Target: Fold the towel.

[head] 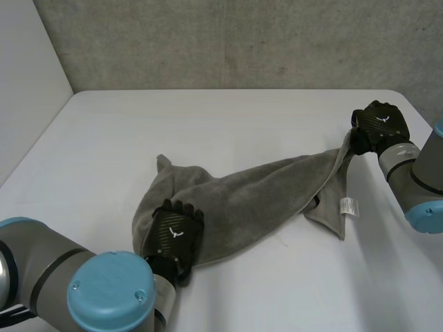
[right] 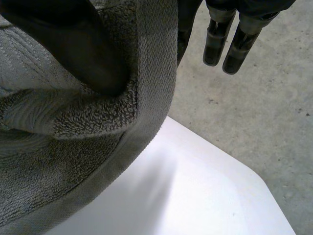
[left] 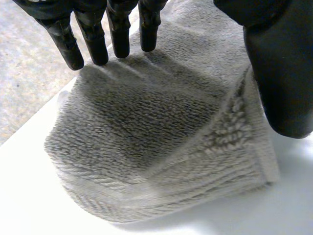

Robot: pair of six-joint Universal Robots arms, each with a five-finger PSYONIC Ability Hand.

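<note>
Evidently the left robot hand [head: 176,234] is the one moving. It sits at the near left of the white surface [head: 208,124], on the bunched end of the grey towel [head: 256,200]. Its fingers [left: 93,44] reach at a low angle onto the far side of a hump of cloth, while its thumb [left: 279,73] presses the hump's other side, so that end is pinched between them. Working the cloth there probably serves to spread it as the other end is held in place.

From that hold the towel runs as a loose, twisted band toward the far right, resting on the surface along most of its length. A flap with a white label [head: 348,206] droops from it near the right end.

At the far right, the right robot hand [head: 377,128] has the towel's far end raised off the surface. Its thumb [right: 83,54] is dug into the hem, clamping it against fingers hidden behind the cloth, while two other fingers [right: 230,44] hang straight and free. Lifting that end likely aims to pull the twist out before any fold; the towel is not yet flat.
</note>
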